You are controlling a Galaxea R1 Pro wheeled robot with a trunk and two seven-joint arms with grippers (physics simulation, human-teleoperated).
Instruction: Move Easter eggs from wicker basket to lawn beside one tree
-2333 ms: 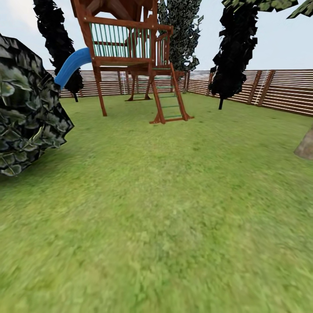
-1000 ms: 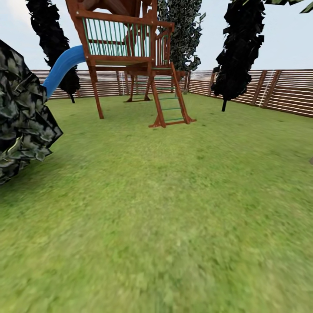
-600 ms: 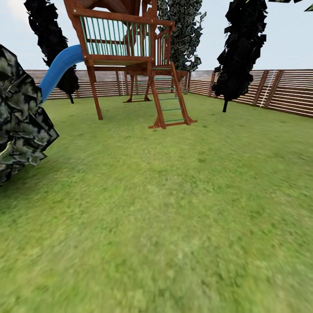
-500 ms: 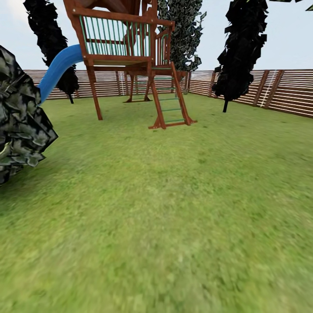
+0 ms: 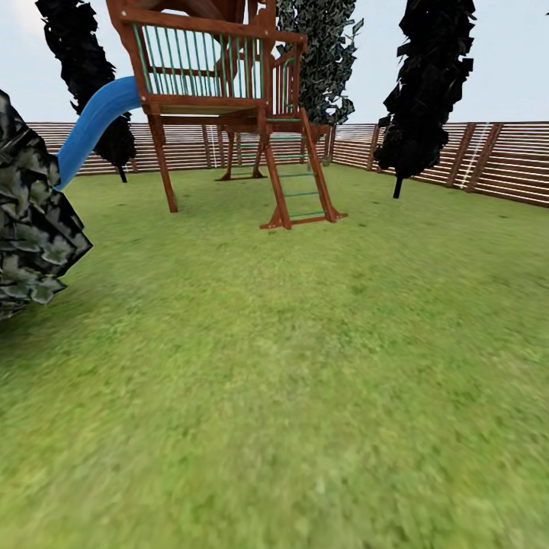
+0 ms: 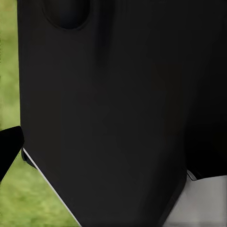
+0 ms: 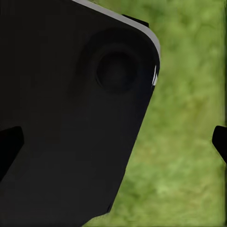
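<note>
Head view, lawn: green grass runs from the near edge out to the playset and on to the fence behind it.
Head view, playset: a wooden frame with a railed deck, standing on the grass in the middle distance; its ladder leans down the side nearer the dark tree, its blue slide drops from the opposite side.
Head view, fence: brown horizontal slats behind the playset, continuing along the side of the garden past the dark tree.
Head view, dark tree: black foliage on a thin trunk, on the ladder side of the playset, close to the fence.
Head view, second dark tree: behind the slide, near the fence.
Head view, speckled tree: pale-green-flecked foliage rising behind the playset deck; its trunk is hidden by the frame.
Head view, near foliage: a dark, pale-speckled mass on the slide side of the playset, much closer to the camera.
Left wrist view, black housing: a dark robot body part covers the middle, with strips of grass beside it.
Left wrist view, left end effector: one dark tip at the edge; I cannot tell how far it is open or whether it holds anything.
Right wrist view, black housing: a dark panel with a round recess, grass beyond.
Right wrist view, right end effector: two dark tips at opposite edges, set wide apart, nothing between them but housing and grass.
</note>
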